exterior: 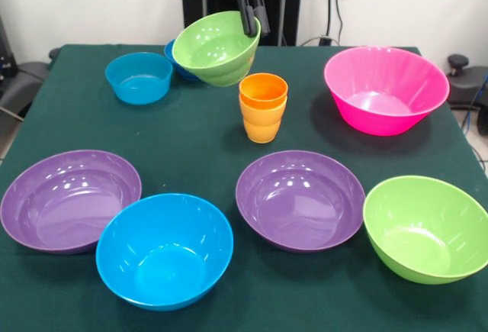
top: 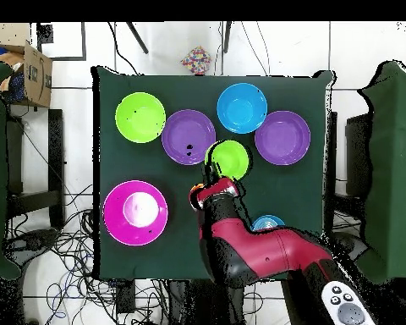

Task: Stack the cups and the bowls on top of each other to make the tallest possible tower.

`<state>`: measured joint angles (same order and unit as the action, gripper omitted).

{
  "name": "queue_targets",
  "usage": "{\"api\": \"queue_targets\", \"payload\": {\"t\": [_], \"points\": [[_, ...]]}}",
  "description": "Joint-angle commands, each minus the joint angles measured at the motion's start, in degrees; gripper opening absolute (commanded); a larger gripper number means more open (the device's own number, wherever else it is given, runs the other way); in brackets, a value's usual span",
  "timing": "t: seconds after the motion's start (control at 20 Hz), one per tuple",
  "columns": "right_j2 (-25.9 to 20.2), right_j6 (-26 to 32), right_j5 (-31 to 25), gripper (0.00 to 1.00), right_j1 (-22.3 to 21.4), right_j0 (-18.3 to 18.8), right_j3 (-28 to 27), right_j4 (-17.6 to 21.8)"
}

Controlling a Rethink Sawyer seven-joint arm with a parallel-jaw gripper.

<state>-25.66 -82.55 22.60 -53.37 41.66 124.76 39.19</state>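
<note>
Eight bowls and two cups show in the front view, all but one bowl set on a dark green cloth [exterior: 206, 141] that covers the table. Behind the table is a pale wall with cables hanging down it; in the overhead view the floor is light tile with tangled wires, and a cardboard box [top: 29, 72] sits at one corner.

On the cloth lie two large purple bowls [exterior: 70, 198] [exterior: 300, 198], a large blue bowl [exterior: 164, 249], a large green bowl [exterior: 427, 227] and a large pink bowl [exterior: 386, 89], each apart from the others or just beside its neighbour. The light blue bowl [exterior: 139, 77] stands near the far edge. The dark blue bowl [exterior: 172, 51] is mostly hidden behind the raised bowl, so only a sliver of its rim shows.

The gripper [exterior: 252, 17] is closed on the rim of the small green bowl [exterior: 216, 48], one finger inside and one outside, and holds it tilted in the air above the cloth. The two cups [exterior: 263, 107] are nested, orange in the yellow-orange one, standing upright near the middle of the table, just beside and below the lifted bowl.

From overhead the red arm [top: 257, 250] covers the cups almost wholly; a bit of orange at its tip may be their rim, though that is hard to tell. The light blue bowl is half hidden by the arm there too.
</note>
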Motion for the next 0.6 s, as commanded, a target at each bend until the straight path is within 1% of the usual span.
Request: {"api": "queue_targets", "payload": {"t": [0.05,0.3,0.35,0.6], "points": [[-6.6,-6.0,-8.7,0.00,-1.0,3.6,0.5,6.8],[-3.2,-6.4,-5.5,0.00,-1.8,1.7,1.6,6.5],[-1.3,-6.4,-3.9,0.00,-1.9,0.5,1.9,6.1],[4.4,-5.8,2.0,0.00,-1.4,-2.6,3.0,5.5]]}}
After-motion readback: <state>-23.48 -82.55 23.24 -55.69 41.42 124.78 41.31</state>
